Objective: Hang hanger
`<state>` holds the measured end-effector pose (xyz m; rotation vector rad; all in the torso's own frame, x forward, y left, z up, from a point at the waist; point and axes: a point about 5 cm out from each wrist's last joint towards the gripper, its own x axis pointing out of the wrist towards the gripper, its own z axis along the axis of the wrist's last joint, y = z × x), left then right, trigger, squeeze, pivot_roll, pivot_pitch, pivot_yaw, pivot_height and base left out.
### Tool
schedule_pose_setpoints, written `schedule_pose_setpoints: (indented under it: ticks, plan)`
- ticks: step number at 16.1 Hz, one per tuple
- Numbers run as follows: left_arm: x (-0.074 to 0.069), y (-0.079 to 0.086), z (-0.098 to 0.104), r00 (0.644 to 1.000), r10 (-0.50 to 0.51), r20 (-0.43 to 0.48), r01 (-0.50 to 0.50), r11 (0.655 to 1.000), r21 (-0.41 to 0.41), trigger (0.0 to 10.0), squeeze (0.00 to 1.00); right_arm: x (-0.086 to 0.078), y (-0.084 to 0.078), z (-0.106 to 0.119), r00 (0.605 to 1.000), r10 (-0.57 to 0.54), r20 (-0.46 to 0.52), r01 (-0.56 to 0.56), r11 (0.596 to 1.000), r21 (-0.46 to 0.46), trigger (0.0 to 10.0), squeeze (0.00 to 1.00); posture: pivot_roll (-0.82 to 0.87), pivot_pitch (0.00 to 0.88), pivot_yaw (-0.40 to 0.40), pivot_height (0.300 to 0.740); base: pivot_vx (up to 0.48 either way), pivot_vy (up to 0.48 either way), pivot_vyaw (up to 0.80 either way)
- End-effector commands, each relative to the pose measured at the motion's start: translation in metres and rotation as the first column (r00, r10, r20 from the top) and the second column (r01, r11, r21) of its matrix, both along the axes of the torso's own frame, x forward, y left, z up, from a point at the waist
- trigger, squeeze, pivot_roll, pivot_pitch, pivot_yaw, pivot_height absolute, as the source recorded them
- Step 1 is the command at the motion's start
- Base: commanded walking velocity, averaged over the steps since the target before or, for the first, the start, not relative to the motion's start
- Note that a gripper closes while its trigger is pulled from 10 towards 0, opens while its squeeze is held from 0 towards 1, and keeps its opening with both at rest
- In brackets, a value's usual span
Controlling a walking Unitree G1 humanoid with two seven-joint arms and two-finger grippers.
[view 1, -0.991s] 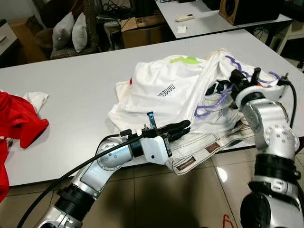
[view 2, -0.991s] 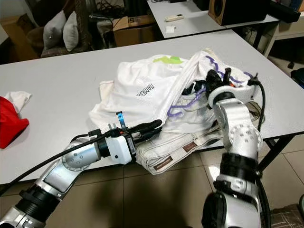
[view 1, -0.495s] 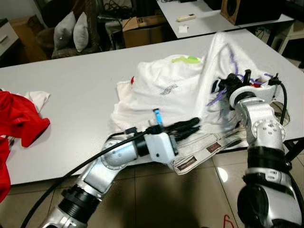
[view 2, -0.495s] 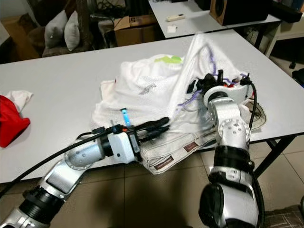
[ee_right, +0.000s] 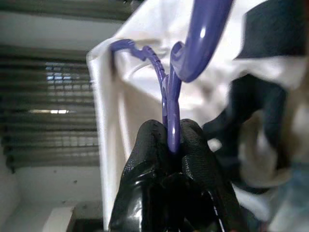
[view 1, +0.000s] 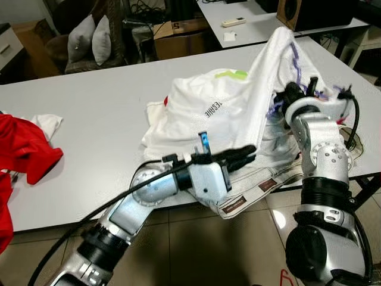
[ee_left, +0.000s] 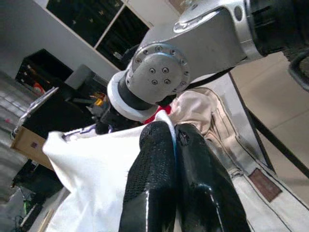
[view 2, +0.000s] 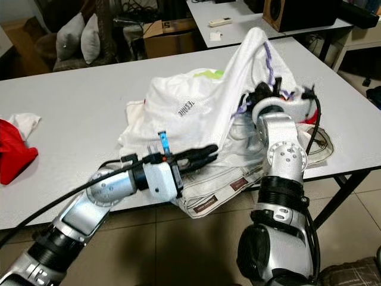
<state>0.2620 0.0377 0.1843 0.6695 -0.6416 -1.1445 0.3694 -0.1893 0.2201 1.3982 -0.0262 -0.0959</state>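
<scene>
White shirt (view 1: 238,101) lifted off grey table (view 1: 95,113); purple hanger (view 1: 297,65) inside, left gripper (view 1: 247,156) at its hem

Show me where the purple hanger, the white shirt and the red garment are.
purple hanger (ee_right: 170,104), right wrist view, on its shaft just above the fingertips.
white shirt (view 1: 196,104), left eye view, on its printed front panel.
red garment (view 1: 24,149), left eye view, on its middle folds.

1. A purple plastic hanger (ee_right: 170,92), thin and curved, is raised above the worktop (view 1: 89,113) at its right side.
2. It sits inside a lifted white garment (view 1: 262,89), mostly hidden, its purple edge showing along the cloth.
</scene>
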Motion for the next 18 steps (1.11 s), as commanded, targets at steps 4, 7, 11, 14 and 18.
schedule_pose_setpoints:
  ticks: [4,7,11,14,18]
  plan:
    - [-0.010,-0.020,0.020,0.991,-0.131,0.021,0.132,0.990,-0.058,0.5,0.00,-0.016,0.012,-0.002,0.997,0.064,-0.031,-0.070,0.948,-0.310,10.0,0.00,0.00,0.011,0.133,0.740,0.000,0.000,0.00]
    - [-0.002,-0.018,0.043,0.988,-0.147,-0.041,0.141,0.981,-0.133,0.7,0.00,-0.029,0.004,-0.014,0.995,0.065,-0.075,-0.092,0.888,-0.450,10.0,0.00,-0.01,0.000,0.139,0.740,0.000,0.000,0.00]
    - [0.038,0.003,0.053,0.995,0.084,-0.060,-0.091,0.990,-0.108,1.2,0.00,-0.040,0.001,-0.008,0.993,0.108,-0.055,-0.121,0.853,-0.508,10.0,0.00,-0.01,0.000,0.148,0.740,0.000,0.000,0.00]
    - [0.034,0.000,0.036,0.985,0.042,-0.169,-0.047,0.999,-0.027,10.0,0.13,-0.045,0.006,0.004,0.990,0.138,0.002,-0.120,0.869,-0.479,10.0,0.00,-0.02,0.000,0.160,0.740,0.000,0.000,0.00]
    - [0.027,-0.003,0.032,0.959,-0.001,-0.284,-0.012,0.999,-0.045,10.0,1.00,-0.046,0.000,0.005,0.995,0.095,0.019,-0.079,0.910,-0.406,10.0,0.00,-0.01,0.000,0.163,0.740,0.000,0.000,0.00]
